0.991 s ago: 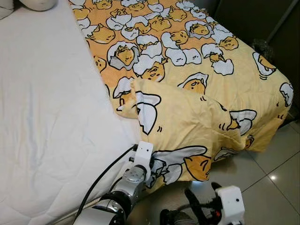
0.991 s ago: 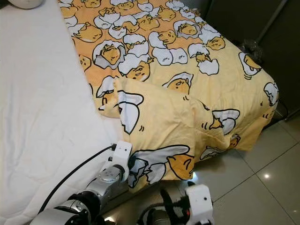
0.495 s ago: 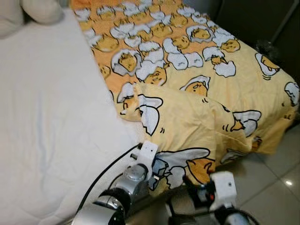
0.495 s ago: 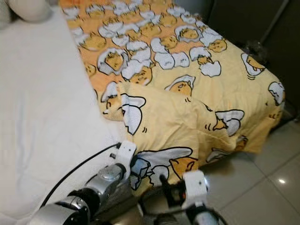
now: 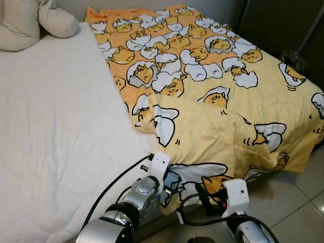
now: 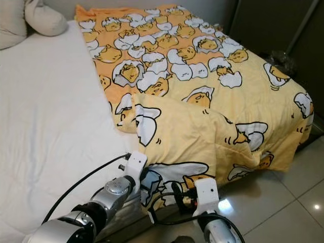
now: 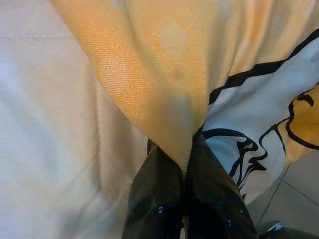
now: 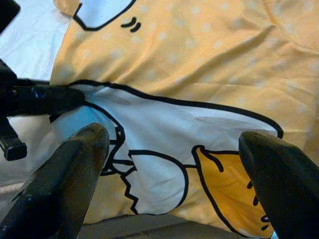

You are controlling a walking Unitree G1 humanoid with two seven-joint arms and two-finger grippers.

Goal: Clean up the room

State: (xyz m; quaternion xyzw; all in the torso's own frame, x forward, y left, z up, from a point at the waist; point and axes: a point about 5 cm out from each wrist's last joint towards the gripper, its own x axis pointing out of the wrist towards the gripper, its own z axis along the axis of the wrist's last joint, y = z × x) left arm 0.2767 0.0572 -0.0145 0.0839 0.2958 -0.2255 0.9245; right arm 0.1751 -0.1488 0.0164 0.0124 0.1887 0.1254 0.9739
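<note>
Bare mattress (image 5: 55,142) beside bunched blanket (image 5: 212,136)

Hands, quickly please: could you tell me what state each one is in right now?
Left hand: closed, pinching the edge of the yellow blanket.
Right hand: open, empty, facing the blanket's hanging edge.

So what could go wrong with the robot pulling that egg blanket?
The left gripper pinches only a thin fold of the blanket, so it might slip out. The right gripper is open near the hanging edge and might miss its grab. The left arm's black cable loops above the white mattress and could snag.
</note>
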